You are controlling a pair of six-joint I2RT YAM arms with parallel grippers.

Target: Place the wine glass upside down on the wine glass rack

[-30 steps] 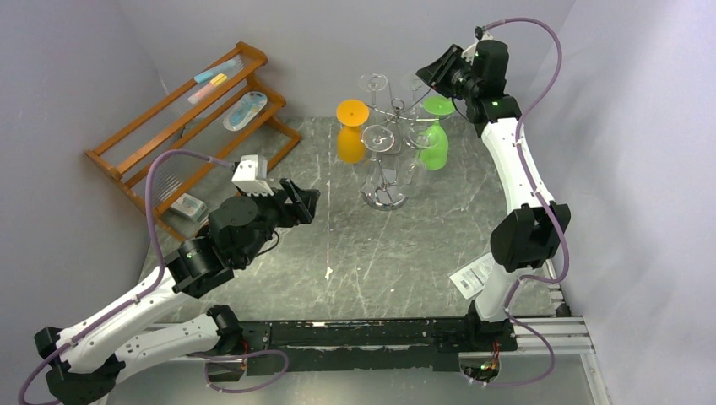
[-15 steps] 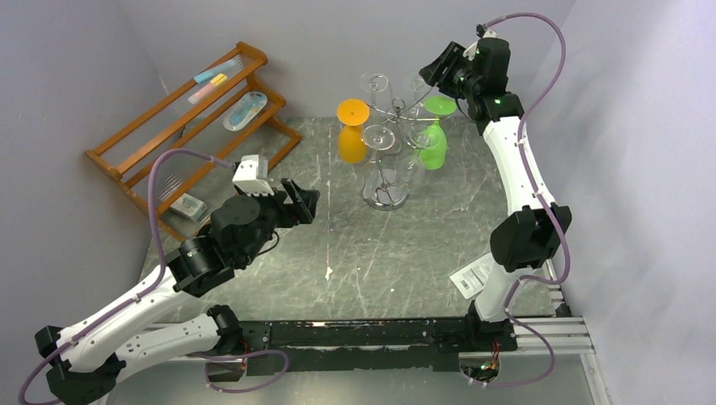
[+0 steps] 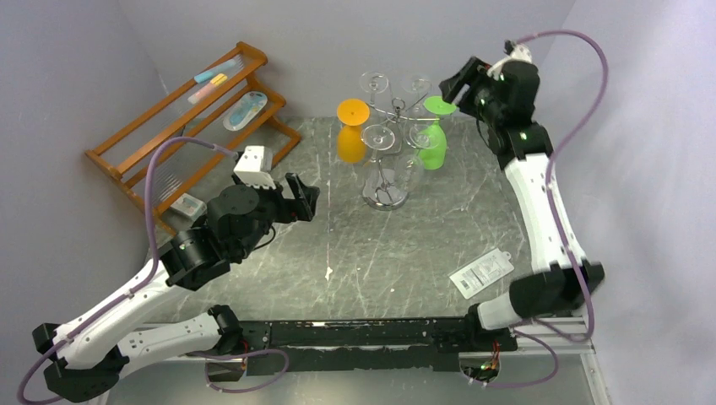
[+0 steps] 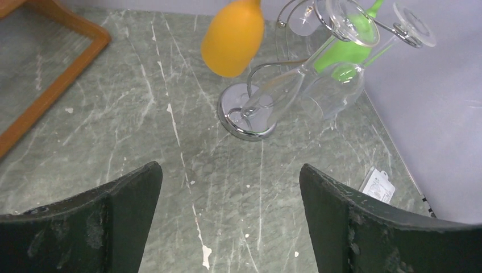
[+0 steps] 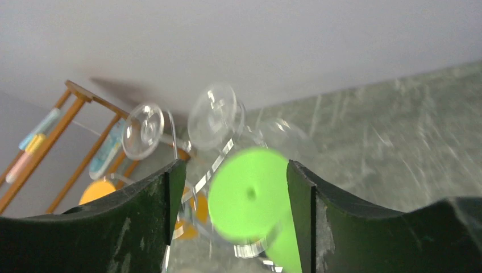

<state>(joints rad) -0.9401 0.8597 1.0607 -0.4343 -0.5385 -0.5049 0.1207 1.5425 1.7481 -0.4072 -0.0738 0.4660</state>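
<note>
Wine glass rack [image 3: 384, 199] on marbled tabletop [image 3: 380, 253]

White L arm [image 3: 114, 314] & R arm [image 3: 545, 202], blk joints, purple cables [image 3: 150, 202], scuffed blk jaws

Rack: silver wire stand [image 3: 384, 199], round chrome base, upright, far centre of table [image 3: 405, 253].
Glass: green wine glass [image 3: 434, 145], hanging upside down on stand's right side, foot uppermost.
</note>
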